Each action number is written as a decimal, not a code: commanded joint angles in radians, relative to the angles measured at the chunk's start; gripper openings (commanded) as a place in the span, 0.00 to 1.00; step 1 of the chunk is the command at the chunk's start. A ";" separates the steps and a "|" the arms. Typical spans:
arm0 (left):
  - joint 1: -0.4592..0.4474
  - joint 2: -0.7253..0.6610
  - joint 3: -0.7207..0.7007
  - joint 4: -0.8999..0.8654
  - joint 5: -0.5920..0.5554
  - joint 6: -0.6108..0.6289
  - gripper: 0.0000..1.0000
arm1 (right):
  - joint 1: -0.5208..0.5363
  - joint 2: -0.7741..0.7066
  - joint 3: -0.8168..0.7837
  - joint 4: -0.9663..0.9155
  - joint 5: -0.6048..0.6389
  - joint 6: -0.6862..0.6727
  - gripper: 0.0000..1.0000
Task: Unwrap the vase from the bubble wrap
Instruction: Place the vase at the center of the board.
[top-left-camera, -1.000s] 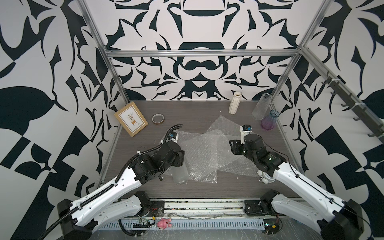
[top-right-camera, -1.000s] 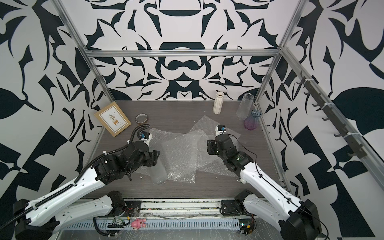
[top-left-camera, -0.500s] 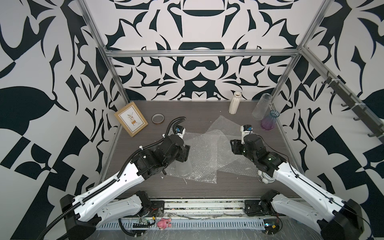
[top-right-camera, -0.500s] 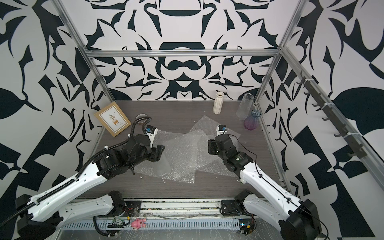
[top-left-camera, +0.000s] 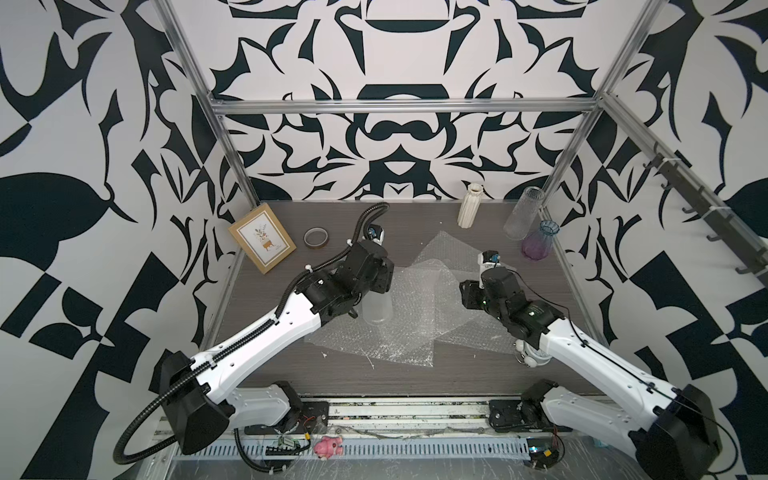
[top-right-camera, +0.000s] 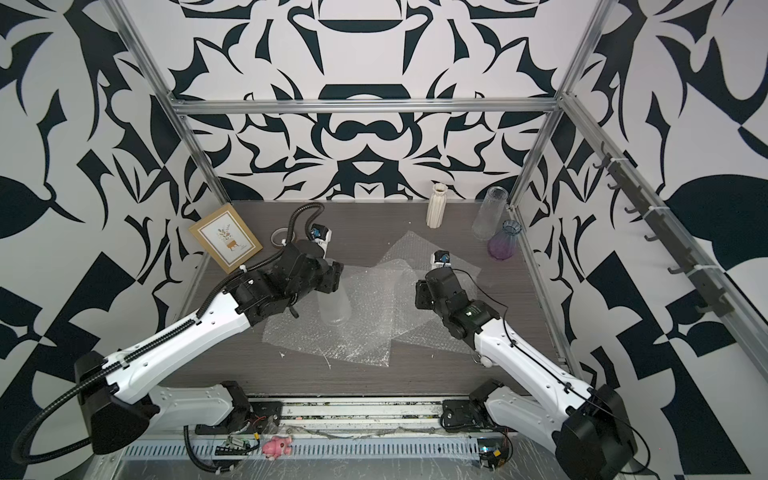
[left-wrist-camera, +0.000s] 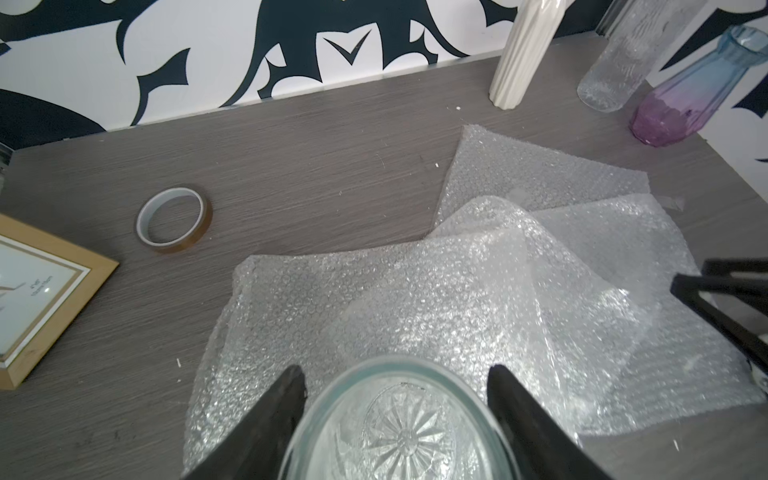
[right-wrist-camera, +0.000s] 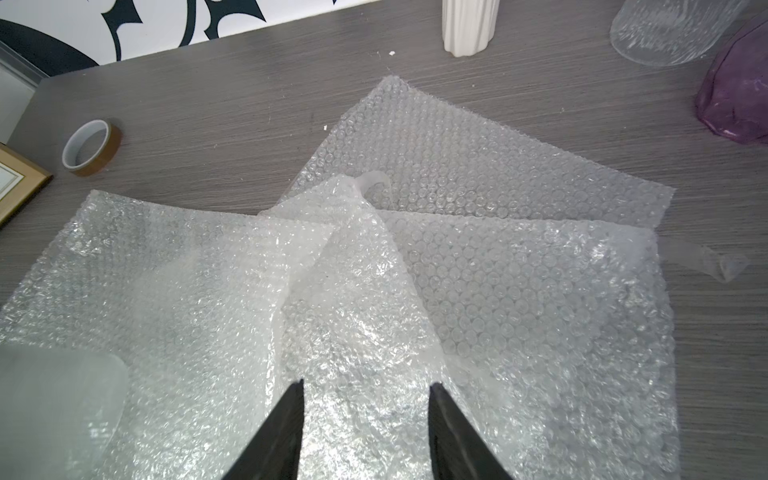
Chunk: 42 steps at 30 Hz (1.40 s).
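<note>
A clear glass vase (top-left-camera: 376, 308) (top-right-camera: 332, 308) hangs just over the bubble wrap (top-left-camera: 419, 307) (top-right-camera: 370, 320), with my left gripper (top-left-camera: 375, 291) (top-right-camera: 331, 286) shut on it. No wrap shows around it. In the left wrist view the black fingers (left-wrist-camera: 286, 395) flank the vase (left-wrist-camera: 399, 432), and its round star-cut end faces the camera. The sheets of bubble wrap (left-wrist-camera: 478, 282) (right-wrist-camera: 415, 266) lie spread and overlapping on the grey table. My right gripper (top-left-camera: 466, 293) (top-right-camera: 420, 293) (right-wrist-camera: 366, 386) hovers open over the sheets' right part, with nothing between its fingers. The vase (right-wrist-camera: 54, 399) shows to its side.
A framed picture (top-left-camera: 262, 240) and a tape roll (top-left-camera: 316, 238) lie at the back left. A white ribbed vase (top-left-camera: 469, 206), a clear textured vase (top-left-camera: 523, 212) and a purple-blue vase (top-left-camera: 539, 241) stand at the back right. Metal frame posts edge the table.
My left arm has carried the vase away from the front edge toward the back and slightly right, over the sheets. The right arm has moved only slightly.
</note>
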 joint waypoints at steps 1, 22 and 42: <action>0.054 0.054 0.074 0.159 0.020 0.004 0.39 | -0.003 0.001 0.037 0.014 0.031 -0.017 0.50; 0.255 0.579 0.479 0.429 0.135 0.200 0.39 | -0.002 0.059 0.026 0.109 -0.049 -0.081 0.50; 0.320 0.919 0.805 0.537 0.156 0.315 0.39 | -0.003 0.098 0.031 0.191 -0.050 -0.167 0.52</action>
